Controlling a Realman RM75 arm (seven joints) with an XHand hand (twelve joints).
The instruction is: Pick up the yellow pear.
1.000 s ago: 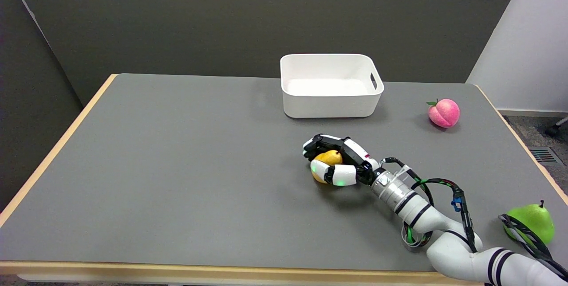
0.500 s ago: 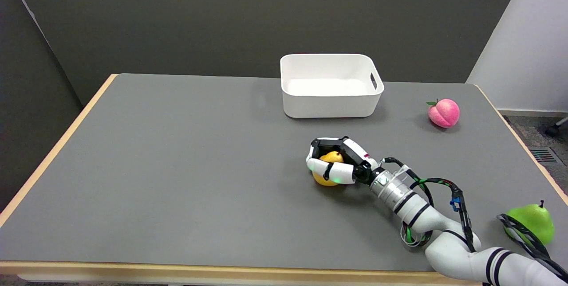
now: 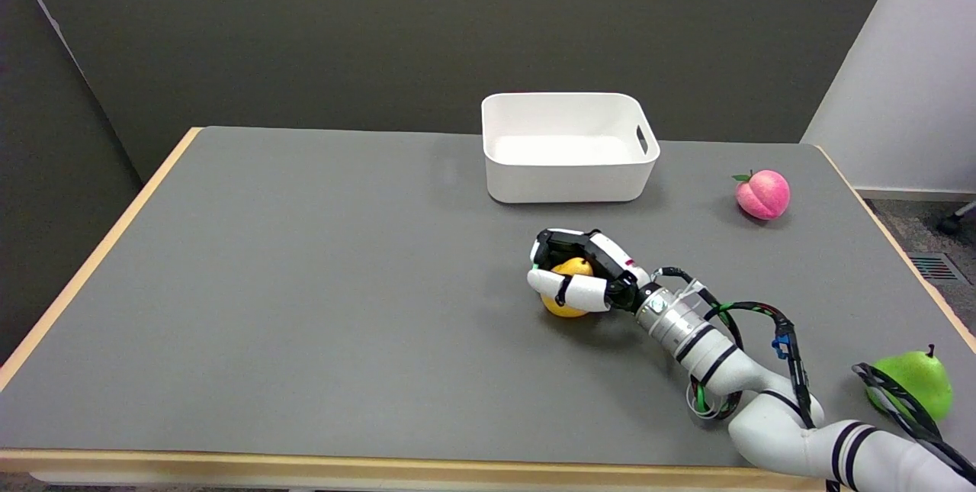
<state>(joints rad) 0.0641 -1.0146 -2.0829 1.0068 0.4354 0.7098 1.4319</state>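
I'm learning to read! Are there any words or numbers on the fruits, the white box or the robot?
No words or numbers can be read here.
Robot hand: a small red mark, too small to read.
Yellow pear, pink peach, green pear, white box: plain, no text.

White bin (image 3: 568,172), pink peach (image 3: 762,194), green pear (image 3: 919,381), grey table (image 3: 305,286)

One yellow pear (image 3: 566,290), one green pear (image 3: 919,381), one pink peach (image 3: 762,194), one white bin (image 3: 568,146).
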